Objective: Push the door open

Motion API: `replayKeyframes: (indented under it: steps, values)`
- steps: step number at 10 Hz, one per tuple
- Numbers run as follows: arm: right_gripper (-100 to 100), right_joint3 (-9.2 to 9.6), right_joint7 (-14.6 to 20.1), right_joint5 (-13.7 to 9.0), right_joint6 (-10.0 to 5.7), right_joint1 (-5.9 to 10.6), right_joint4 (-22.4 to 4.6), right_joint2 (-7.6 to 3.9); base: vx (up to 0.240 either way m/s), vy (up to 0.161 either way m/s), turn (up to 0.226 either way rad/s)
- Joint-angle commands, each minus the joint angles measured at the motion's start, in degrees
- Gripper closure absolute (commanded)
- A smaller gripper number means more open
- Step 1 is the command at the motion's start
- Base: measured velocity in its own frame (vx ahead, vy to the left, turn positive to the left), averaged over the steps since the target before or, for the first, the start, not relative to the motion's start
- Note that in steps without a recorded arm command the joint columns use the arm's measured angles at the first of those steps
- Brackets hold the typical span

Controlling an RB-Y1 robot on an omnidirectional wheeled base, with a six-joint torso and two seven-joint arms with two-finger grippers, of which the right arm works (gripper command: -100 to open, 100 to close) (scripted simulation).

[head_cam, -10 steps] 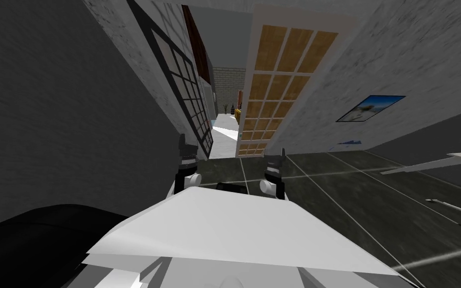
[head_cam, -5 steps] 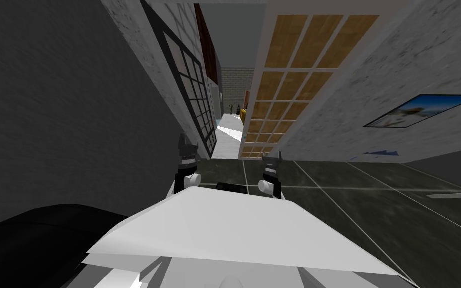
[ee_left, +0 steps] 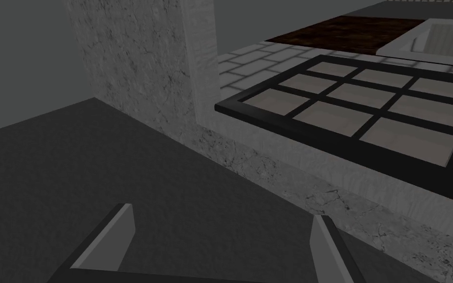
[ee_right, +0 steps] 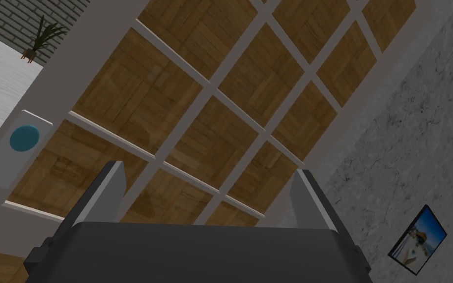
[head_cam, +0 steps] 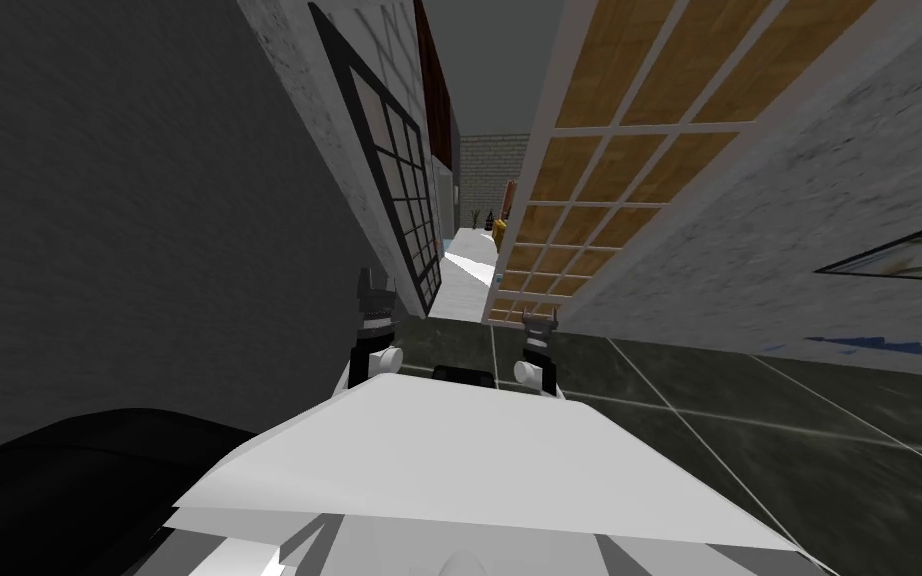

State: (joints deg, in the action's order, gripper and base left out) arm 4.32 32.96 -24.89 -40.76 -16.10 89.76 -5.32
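Note:
The door [head_cam: 599, 190] has brown wood panels in a white grid and stands ajar on the right of a narrow opening [head_cam: 464, 275], with a bright floor beyond. In the right wrist view the door [ee_right: 220, 123] is close ahead, with a white plate bearing a teal round knob [ee_right: 24, 137] near its edge. My right gripper [head_cam: 539, 322] [ee_right: 210, 169] is open, empty and just short of the panels. My left gripper [head_cam: 374, 290] [ee_left: 223, 213] is open and empty beside the dark left wall [ee_left: 48, 162].
A black-framed window [head_cam: 389, 200] is set in the grey stone wall left of the opening. A picture [head_cam: 899, 255] hangs on the right wall. A potted plant [head_cam: 476, 217] stands far beyond. A black bulk [head_cam: 69, 480] lies at my left. The floor [head_cam: 749, 400] is dark tile.
I have moved forward towards the doorway: the door and window loom larger, the picture has slid right, and the table edge at right has left the view. My left gripper holds its pose; the right one has moved inward a little and turned.

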Motion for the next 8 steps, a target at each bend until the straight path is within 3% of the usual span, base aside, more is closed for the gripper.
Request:
replayKeyframes:
  steps: [1,8]
  values:
    - [-100,0.15,2.0,-1.5,-0.58,0.65,-2.3,-0.09,0.083,-0.064,0.185]
    - [-100,0.89,10.4,-7.5,-3.75,4.07,-13.5,-0.43,0.082,-0.052,0.200]
